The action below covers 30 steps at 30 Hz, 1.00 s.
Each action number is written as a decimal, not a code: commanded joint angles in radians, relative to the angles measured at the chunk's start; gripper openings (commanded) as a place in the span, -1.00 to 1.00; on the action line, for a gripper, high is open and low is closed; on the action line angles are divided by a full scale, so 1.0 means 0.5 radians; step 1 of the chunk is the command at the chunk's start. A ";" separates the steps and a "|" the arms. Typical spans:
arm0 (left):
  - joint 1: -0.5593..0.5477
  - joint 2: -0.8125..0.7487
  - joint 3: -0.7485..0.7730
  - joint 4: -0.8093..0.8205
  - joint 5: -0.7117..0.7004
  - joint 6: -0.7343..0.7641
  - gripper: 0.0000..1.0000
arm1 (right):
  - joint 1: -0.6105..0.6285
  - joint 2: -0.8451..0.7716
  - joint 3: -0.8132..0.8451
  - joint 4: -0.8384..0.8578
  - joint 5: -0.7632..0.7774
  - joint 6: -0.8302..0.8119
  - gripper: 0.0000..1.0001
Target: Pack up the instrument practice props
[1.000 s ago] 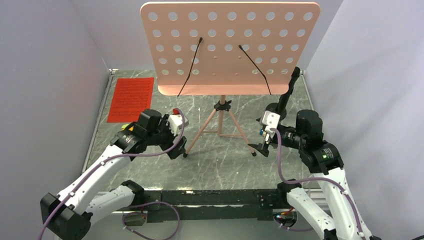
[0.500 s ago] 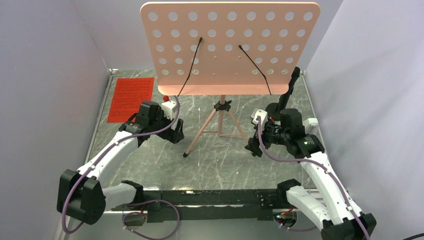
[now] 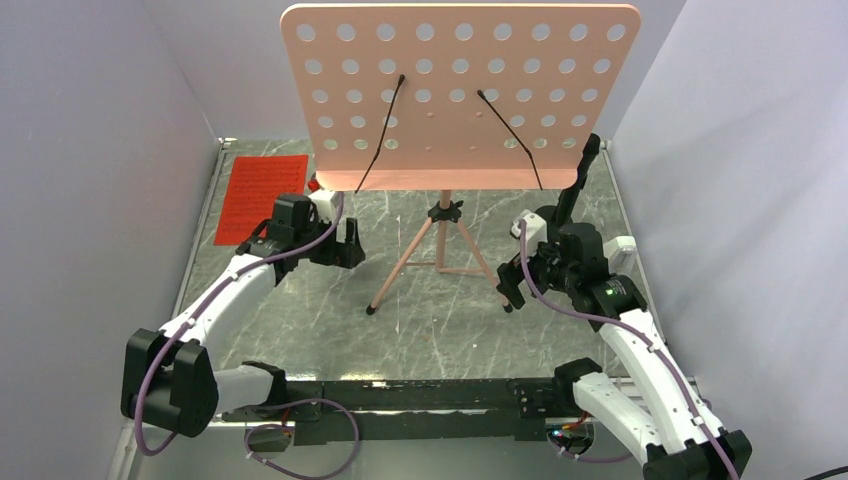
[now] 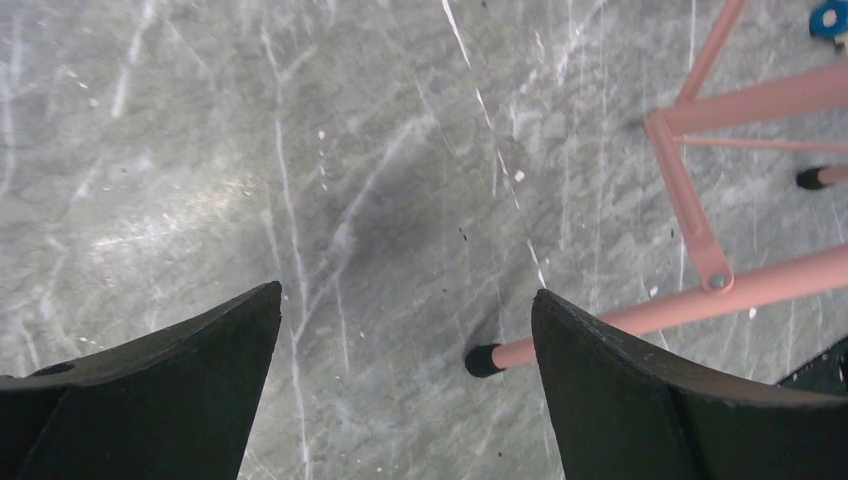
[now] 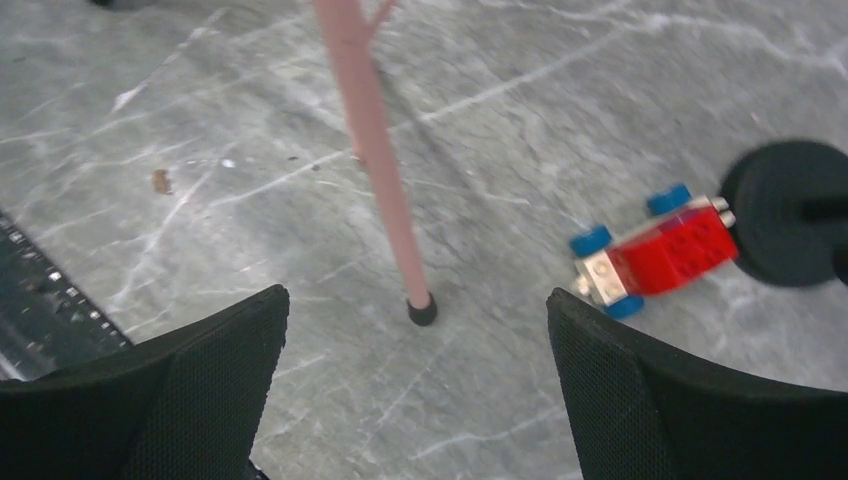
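Top external view: the pink stand (image 3: 460, 100) sits between the left gripper (image 3: 348, 248) and the right gripper (image 3: 508, 284). Both are wide open, holding nothing. Bumping a leg (image 3: 400, 270) could tip the stand over.

i see a pink stand (image 3: 440, 170) dotted with round holes, red printed pages (image 3: 262, 197), a grey white-veined bench (image 3: 300, 320), and a red, blue-wheeled toy (image 5: 660, 252).

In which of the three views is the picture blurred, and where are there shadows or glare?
Top external: sharp, evenly lit, no strong glare on the music stand. Left wrist: sharp, a soft dark shadow on the table near the middle. Right wrist: slightly blurred; the toy car and the tripod leg look soft.
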 commanded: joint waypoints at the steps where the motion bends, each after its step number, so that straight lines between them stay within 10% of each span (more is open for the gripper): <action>1: 0.012 0.031 0.155 0.073 -0.228 -0.084 0.99 | 0.006 0.009 0.075 0.006 0.520 0.236 1.00; 7: 0.103 0.053 0.213 0.124 -0.286 -0.107 0.99 | 0.003 0.072 0.113 0.013 0.496 0.186 1.00; 16: 0.151 0.037 0.037 0.415 1.192 0.054 0.57 | 0.006 0.259 0.080 0.288 -0.398 -0.277 0.98; 30: -0.022 0.274 0.009 0.946 1.281 -0.093 0.60 | 0.035 0.786 0.203 0.694 -0.612 -0.210 0.60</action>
